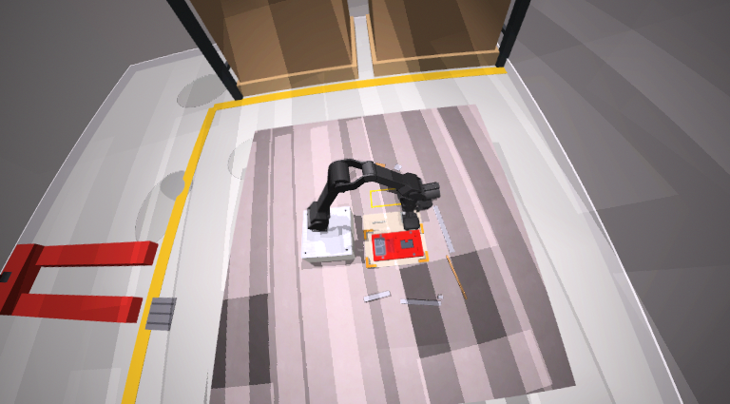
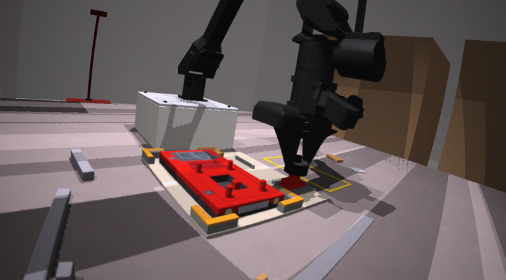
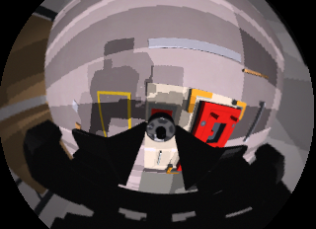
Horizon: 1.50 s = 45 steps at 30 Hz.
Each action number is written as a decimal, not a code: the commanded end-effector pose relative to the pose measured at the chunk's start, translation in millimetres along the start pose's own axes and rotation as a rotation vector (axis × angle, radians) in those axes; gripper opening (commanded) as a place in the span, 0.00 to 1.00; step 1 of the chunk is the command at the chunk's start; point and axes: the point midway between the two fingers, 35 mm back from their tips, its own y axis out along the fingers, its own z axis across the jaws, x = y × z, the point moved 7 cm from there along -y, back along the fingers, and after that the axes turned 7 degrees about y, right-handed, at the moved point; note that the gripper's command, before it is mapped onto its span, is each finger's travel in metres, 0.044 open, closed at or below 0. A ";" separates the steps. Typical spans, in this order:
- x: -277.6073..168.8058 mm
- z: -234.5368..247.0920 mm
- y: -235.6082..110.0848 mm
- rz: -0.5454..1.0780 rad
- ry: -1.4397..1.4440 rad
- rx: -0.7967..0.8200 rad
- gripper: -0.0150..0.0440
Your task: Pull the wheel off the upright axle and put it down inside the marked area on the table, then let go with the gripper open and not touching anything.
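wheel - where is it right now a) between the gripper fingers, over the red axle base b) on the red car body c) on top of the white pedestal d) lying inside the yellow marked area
a: the gripper is shut on the dark wheel, directly above the red axle base, short of the yellow marked area.

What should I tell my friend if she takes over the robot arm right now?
Gripper: the black parallel-jaw gripper is shut on the small black wheel, pointing straight down.
Things: the wheel sits just above the red axle base, at the corner of the beige board holding the red car-shaped chassis. The yellow-outlined marked area lies right beside it on the table.
Done: wheel gripped.
Left: lift it off the axle, set it inside the yellow outline, open the gripper and back away.
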 end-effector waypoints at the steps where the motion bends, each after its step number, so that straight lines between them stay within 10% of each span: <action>1: 0.0 0.1 -4.5 -0.001 0.001 0.000 0.25; 45: 0.3 0.2 -19.0 0.001 0.003 -0.001 0.25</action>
